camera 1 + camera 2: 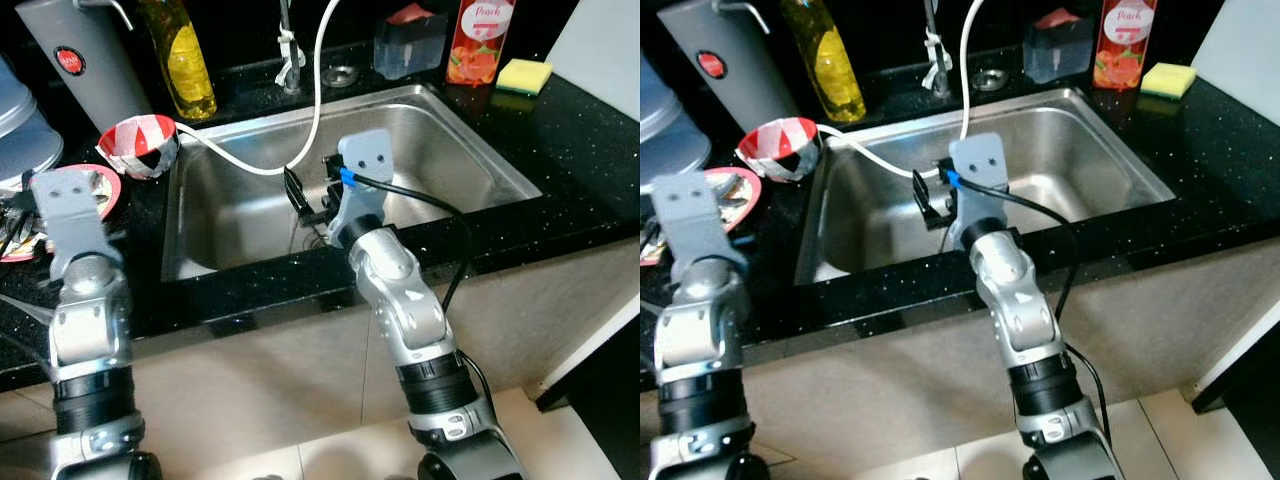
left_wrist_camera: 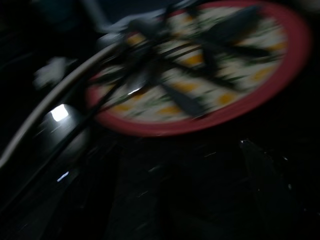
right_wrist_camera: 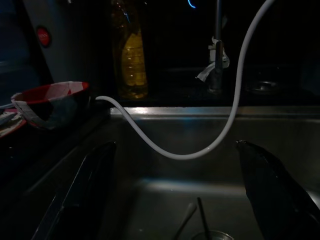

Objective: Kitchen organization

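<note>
**Right tool poised over the sink, left tool above a plate of cutlery**

A black stone tabletop (image 1: 590, 150) holds a steel sink (image 1: 480, 150) set into its middle. The right tool (image 1: 308, 205) reaches over the sink's front edge, its two black fingers (image 3: 80, 195) spread wide with nothing between them, aimed forward across the basin. On the basin floor near the drain, thin utensils (image 3: 192, 217) can just be made out. A white hose (image 1: 317, 100) loops from the tap into the sink.

By the tabletop's left edge, the left tool (image 2: 190, 200) hangs above a red-rimmed plate (image 2: 280, 87) carrying dark cutlery; its view is too blurred to tell its finger state. A red and white bowl (image 1: 140, 145) stands just beside the sink's left rim.

The step in hand appears to be moving the left tool at the plate of cutlery. Next, the right tool likely needs lowering and closing on one thin handle.
</note>
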Robot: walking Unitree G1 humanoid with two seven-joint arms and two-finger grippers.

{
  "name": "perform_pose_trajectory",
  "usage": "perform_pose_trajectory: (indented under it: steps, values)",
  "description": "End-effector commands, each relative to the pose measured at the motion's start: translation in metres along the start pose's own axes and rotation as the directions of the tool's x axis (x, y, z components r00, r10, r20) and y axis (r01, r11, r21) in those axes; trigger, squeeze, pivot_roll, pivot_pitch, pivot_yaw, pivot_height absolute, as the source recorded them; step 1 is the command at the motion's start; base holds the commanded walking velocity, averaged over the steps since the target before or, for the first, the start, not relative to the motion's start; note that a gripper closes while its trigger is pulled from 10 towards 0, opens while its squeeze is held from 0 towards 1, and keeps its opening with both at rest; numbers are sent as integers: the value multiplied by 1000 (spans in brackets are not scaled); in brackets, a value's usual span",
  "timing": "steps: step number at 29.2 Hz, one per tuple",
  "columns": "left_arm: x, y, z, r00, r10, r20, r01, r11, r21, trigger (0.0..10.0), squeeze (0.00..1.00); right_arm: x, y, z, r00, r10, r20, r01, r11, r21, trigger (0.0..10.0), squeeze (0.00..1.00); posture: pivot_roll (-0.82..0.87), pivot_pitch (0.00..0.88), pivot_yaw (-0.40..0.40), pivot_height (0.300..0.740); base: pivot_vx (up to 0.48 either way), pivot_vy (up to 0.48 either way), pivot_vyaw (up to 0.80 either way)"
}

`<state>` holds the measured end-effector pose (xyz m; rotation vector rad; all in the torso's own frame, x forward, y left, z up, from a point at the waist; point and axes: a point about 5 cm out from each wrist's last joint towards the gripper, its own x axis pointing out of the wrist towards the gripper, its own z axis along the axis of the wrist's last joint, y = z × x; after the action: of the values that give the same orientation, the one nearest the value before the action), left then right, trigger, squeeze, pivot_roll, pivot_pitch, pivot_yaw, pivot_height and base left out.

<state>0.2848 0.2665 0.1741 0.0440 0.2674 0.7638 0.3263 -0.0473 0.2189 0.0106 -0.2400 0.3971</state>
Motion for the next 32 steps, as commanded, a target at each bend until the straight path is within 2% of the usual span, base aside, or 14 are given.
perform_pose_trajectory:
  steps: [1, 4, 6, 7, 9, 10, 13, 17, 21, 24, 25, 26, 27, 32]
  values:
    - [-2, 15, -1, 996, 90, -10, -90, 996, -5, 10000, 1000, 3, 5, 1, 1000, 10, 4, -10, 1000, 10, 10000, 0, 100, 6, 125, 740, 0, 0, 0]
    - [-4, 22, 1, 992, 129, 0, -129, 992, -14, 10000, 1000, 4, 6, 2, 1000, 10, 8, -10, 1000, 11, 10000, 0, 106, 11, 124, 740, 0, 0, 0]
    - [-9, 29, 2, 983, 177, -47, -182, 973, -144, 10000, 1000, 4, 7, 0, 1000, 12, 4, -12, 1000, 16, 10000, 0, 126, 4, 120, 740, 0, 0, 0]
    - [-9, 31, 1, 980, 185, -76, -196, 961, -192, 10000, 839, 3, 7, -2, 1000, 13, 0, -13, 1000, 19, 10000, 0, 131, 4, 120, 740, 0, 0, 0]
    - [-9, 33, 1, 977, 190, -94, -206, 953, -222, 10000, 839, 3, 7, -3, 1000, 14, -5, -13, 1000, 19, 10000, 0, 139, 12, 124, 740, 0, 0, 0]
    - [-6, 35, 0, 975, 189, -119, -213, 947, -242, 10000, 0, 3, 6, -4, 1000, 14, -8, -13, 1000, 18, 10000, 0, 136, 26, 123, 740, 0, 0, 0]
    - [0, 41, -11, 962, 190, -198, -241, 928, -283, 10000, 0, 6, 4, -4, 1000, 4, -6, -4, 1000, 17, 10000, 0, 135, 11, 121, 740, 0, 0, 0]
    - [6, 40, -22, 951, 139, -277, -237, 903, -358, 10000, 0, 8, 1, -3, 1000, -5, -1, 5, 1000, 18, 10000, 0, 132, 2, 116, 740, 0, 0, 0]
    - [8, 40, -24, 947, 129, -295, -237, 901, -365, 10000, 0, 9, 1, -2, 1000, -5, 1, 5, 1000, 13, 10000, 0, 126, 3, 118, 740, 0, 0, 0]
    - [10, 40, -30, 932, 128, -339, -244, 914, -325, 10000, 0, 9, -2, -1, 1000, -12, 5, 12, 1000, 5, 10000, 0, 114, 0, 124, 740, 0, 0, 0]
    - [12, 39, -35, 922, 113, -371, -235, 924, -301, 7882, 0, 8, -3, -1, 1000, -21, 6, 21, 1000, 3, 10000, 0, 99, 2, 130, 740, 0, 0, 0]
    - [14, 38, -39, 912, 101, -398, -227, 931, -284, 1922, 0, 6, -5, -1, 1000, -31, 5, 31, 1000, 3, 10000, 0, 87, 6, 135, 740, 0, 0, 0]
    - [16, 36, -42, 906, 82, -415, -212, 937, -277, 0, 0, 5, -6, -2, 999, -37, 4, 37, 999, 2, 10000, 0, 82, 8, 137, 740, 0, 0, 0]
    - [18, 33, -43, 904, 69, -422, -191, 948, -254, 0, 0, 1, -9, -3, 999, -50, -1, 50, 999, -6, 10000, 0, 62, 17, 140, 740, 0, 0, 0]
